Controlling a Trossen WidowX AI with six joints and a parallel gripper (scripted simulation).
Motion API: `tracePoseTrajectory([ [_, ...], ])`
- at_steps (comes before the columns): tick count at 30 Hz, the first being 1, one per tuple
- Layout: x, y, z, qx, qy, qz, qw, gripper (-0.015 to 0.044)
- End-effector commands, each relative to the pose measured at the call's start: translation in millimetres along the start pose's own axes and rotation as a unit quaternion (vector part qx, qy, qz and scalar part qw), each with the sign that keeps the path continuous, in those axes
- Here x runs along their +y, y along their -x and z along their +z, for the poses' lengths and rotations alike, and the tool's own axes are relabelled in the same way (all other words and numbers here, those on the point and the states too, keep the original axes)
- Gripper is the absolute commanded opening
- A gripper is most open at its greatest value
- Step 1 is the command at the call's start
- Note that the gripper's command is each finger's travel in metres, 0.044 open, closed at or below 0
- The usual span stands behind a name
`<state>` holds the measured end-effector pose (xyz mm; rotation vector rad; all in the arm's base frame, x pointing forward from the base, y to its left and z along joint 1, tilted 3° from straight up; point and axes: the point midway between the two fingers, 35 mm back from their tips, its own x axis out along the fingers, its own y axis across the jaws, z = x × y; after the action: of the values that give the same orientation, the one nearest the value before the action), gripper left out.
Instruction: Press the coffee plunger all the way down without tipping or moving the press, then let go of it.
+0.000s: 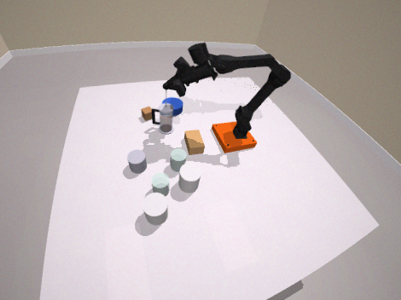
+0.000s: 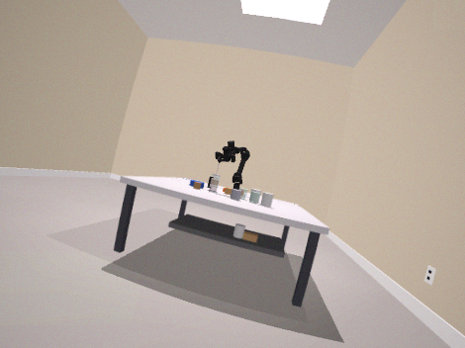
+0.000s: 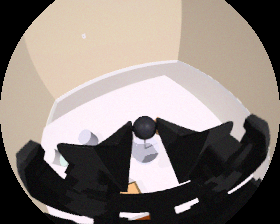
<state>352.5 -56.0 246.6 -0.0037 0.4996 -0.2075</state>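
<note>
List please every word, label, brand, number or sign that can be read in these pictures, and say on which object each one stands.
None: no readable text, number or sign in any view.
French press: no label.
Tan boxes, cups, blue disc, orange base plate: plain surfaces.
Wall outlet: slots only, no writing.

Black arm (image 1: 256, 65) outstretched, jaws pinched inward (on the plunger knob (image 3: 144, 126)).
</note>
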Motion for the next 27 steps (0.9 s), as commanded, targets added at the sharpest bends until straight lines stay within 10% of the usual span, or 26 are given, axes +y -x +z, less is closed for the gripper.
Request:
tracePoseTrajectory([
  [1,0.1,-0.4,-0.1,0.000,0.001,0.000,1.000,0.0117],
  [27,0.4,-22.8,-27.7,0.000,0.001,0.000,1.000,0.0117],
])
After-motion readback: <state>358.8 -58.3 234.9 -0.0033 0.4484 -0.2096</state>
